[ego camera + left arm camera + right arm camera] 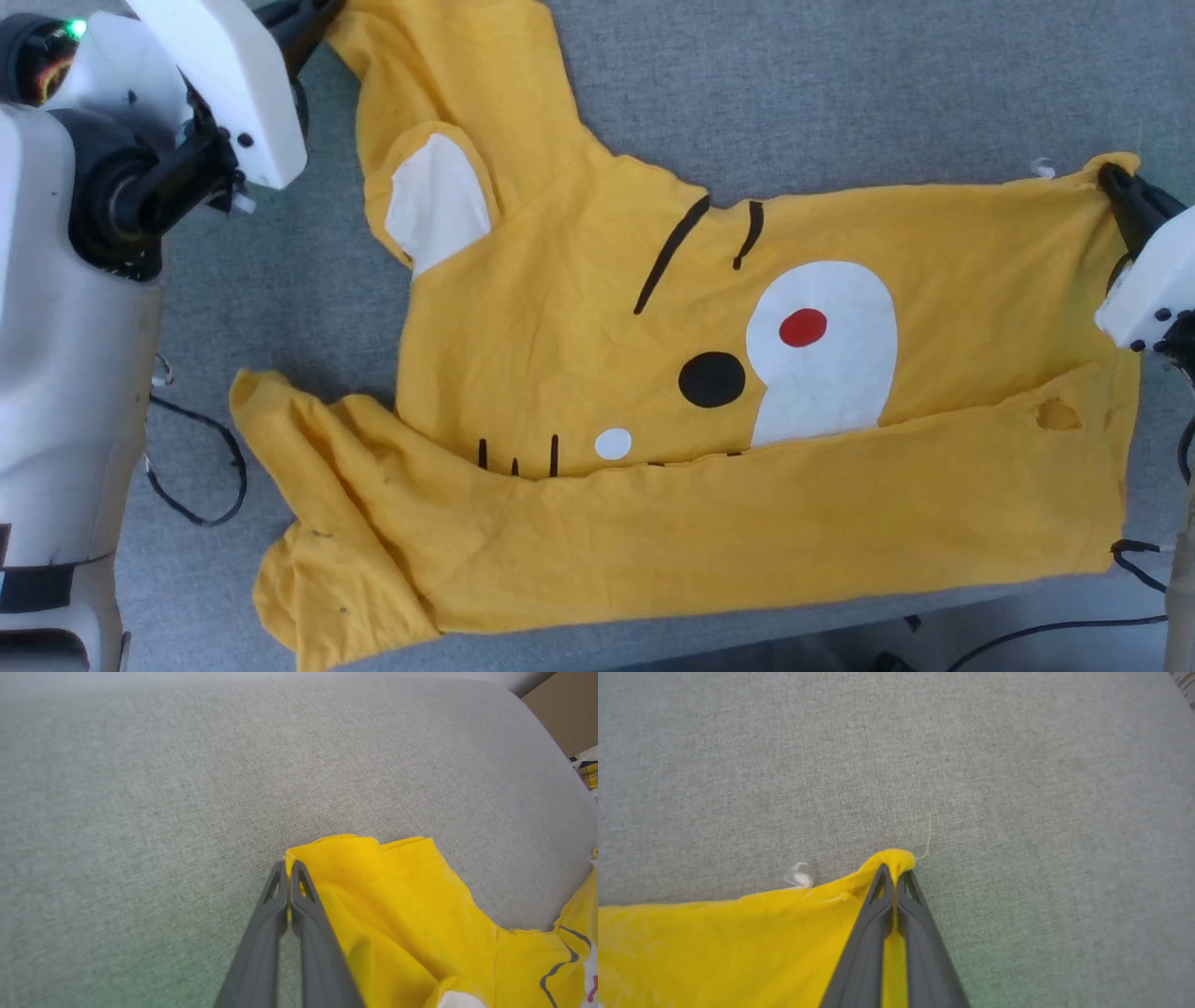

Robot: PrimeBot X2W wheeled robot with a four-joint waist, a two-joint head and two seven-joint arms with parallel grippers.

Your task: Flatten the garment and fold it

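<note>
The garment point(560, 355) is being held flat on the grey fabric surface point(840, 84), its near part folded over the print; a sleeve edge is being pinched by the closed left gripper point(289, 865), a far corner by the closed right gripper point(895, 872)

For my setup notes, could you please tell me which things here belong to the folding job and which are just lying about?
Job: yellow T-shirt; left gripper, shut on its sleeve; right gripper, shut on its corner.
Lying about: white fluff; black cable.
</note>
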